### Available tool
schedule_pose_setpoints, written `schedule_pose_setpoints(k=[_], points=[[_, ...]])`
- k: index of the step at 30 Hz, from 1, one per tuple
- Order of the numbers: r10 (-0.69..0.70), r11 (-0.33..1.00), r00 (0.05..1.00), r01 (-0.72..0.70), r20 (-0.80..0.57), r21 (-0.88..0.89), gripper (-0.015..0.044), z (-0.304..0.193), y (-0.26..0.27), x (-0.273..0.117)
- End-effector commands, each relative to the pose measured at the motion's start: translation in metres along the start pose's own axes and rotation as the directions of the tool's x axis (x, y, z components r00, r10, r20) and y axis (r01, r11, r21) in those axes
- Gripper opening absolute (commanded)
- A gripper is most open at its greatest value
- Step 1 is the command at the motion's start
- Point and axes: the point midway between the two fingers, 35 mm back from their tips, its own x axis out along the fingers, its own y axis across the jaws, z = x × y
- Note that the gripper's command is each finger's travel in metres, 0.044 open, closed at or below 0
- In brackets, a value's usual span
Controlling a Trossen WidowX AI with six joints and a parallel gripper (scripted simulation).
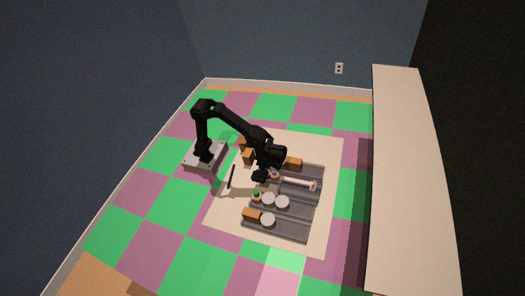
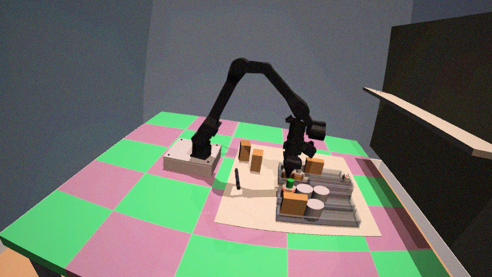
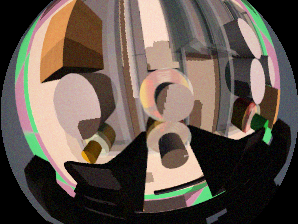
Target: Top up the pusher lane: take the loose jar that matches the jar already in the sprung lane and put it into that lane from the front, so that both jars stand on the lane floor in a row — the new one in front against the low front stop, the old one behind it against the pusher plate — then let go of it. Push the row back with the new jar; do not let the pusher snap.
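My gripper (image 1: 260, 178) (image 2: 288, 173) (image 3: 166, 132) is shut on a jar with a dark grey-brown lid (image 3: 174, 154), low at the front end of the sprung lane. The top and exterior views mostly hide this jar behind the fingers. The lane jar (image 1: 273, 174) (image 2: 297, 175) (image 3: 167, 95), with an orange-pink body and pale grey lid, stands directly behind it; the two look touching or nearly so. The pale pusher strip (image 1: 296, 180) (image 3: 156, 22) runs back behind the lane jar. The front stop and the held jar's base are hidden, so I cannot tell whether it stands on the lane floor.
A green-lidded jar (image 1: 255, 196) (image 2: 289, 185) (image 3: 250, 117) and grey cans (image 1: 282, 202) (image 2: 321, 192) stand in the neighbouring lane. A yellow-lidded jar (image 3: 99, 145) and an orange box (image 1: 294, 164) (image 2: 314, 166) (image 3: 75, 40) are on the other side. A black rod (image 1: 230, 176) (image 2: 237, 179) lies in front.
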Motion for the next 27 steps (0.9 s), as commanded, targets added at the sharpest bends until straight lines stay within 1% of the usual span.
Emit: schedule_pose_setpoints(k=[1, 27], points=[[-0.001, 1.0, 1.0, 0.001, 0.011, 0.004, 0.0, 0.0014, -0.0003, -0.0002], [-0.001, 1.0, 1.0, 0.001, 0.01, 0.004, 0.0, -0.003, -0.0003, -0.0001]])
